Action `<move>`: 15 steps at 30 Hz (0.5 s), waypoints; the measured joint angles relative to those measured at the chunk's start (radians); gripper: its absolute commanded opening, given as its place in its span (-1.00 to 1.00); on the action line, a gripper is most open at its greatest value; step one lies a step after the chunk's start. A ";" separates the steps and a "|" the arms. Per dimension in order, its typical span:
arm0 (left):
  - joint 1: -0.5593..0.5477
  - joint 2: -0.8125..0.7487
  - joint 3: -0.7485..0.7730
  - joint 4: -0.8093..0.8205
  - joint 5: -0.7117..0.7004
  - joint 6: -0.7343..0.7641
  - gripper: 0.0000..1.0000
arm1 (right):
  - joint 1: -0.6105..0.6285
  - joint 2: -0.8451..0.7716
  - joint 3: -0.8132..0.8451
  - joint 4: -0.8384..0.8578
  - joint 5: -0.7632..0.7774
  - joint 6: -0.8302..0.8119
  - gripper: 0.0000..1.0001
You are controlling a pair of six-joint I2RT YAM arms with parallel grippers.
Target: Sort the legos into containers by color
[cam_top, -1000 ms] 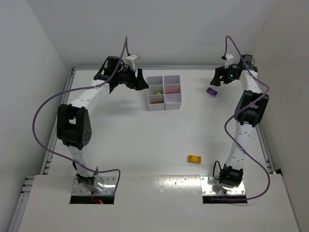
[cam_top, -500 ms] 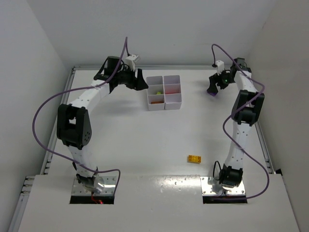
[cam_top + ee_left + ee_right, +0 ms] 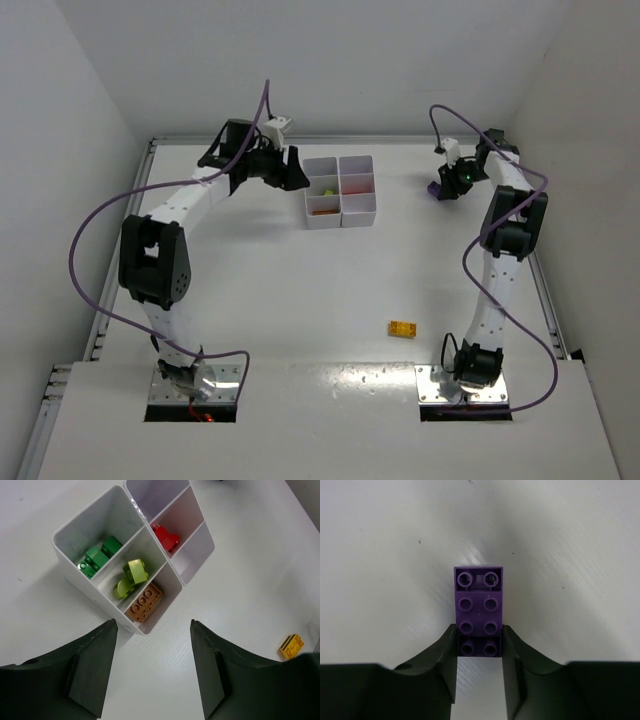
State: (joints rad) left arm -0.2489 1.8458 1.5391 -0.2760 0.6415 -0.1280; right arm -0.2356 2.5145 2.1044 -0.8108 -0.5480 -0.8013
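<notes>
Upper right of the overhead view: the right tool [image 3: 479, 636] is clamping a purple brick [image 3: 478, 597] lying on the table [image 3: 380, 555]. Next, seemingly, lifting it to an empty cell of the white tray [image 3: 87, 587], where the left tool [image 3: 152, 626] is hovering, unclenched.

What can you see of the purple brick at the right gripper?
The purple brick is a glossy plastic piece with eight studs in two rows of four. It lies flat, studs up, on the white table, toward the table's far right side. Its long axis points away from the right gripper, whose jaws press both sides of its near end. Nothing else touches it.
</notes>
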 measured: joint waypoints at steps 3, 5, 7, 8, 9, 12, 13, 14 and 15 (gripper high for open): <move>-0.014 0.000 -0.025 0.002 -0.001 0.010 0.32 | 0.004 -0.013 -0.019 -0.019 -0.028 -0.023 -0.73; -0.020 -0.002 -0.054 0.000 -0.002 0.013 0.32 | 0.013 -0.032 -0.043 -0.039 -0.056 -0.031 -0.82; -0.025 -0.008 -0.093 0.000 -0.002 0.015 0.32 | 0.031 -0.084 -0.109 -0.038 -0.086 -0.030 -0.84; -0.026 -0.012 -0.112 -0.002 -0.001 0.015 0.32 | 0.042 -0.117 -0.139 -0.040 -0.100 -0.027 -0.84; -0.026 -0.019 -0.131 -0.005 -0.001 0.016 0.32 | 0.056 -0.156 -0.166 -0.039 -0.117 -0.021 -0.84; -0.027 -0.041 -0.174 -0.011 -0.002 0.016 0.32 | 0.100 -0.294 -0.219 0.013 -0.167 0.041 -0.84; -0.027 -0.048 -0.180 -0.010 -0.001 0.016 0.32 | 0.116 -0.339 -0.228 0.051 -0.180 0.066 -0.84; -0.027 -0.055 -0.184 -0.011 -0.001 0.016 0.32 | 0.131 -0.384 -0.230 0.092 -0.196 0.094 -0.84; -0.027 -0.060 -0.185 -0.009 -0.001 0.016 0.32 | 0.147 -0.424 -0.231 0.135 -0.206 0.126 -0.84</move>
State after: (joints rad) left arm -0.2756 1.7863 1.3540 -0.2852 0.6403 -0.1123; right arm -0.0887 2.0903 1.8736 -0.6754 -0.7544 -0.6750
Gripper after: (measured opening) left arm 0.658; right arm 0.351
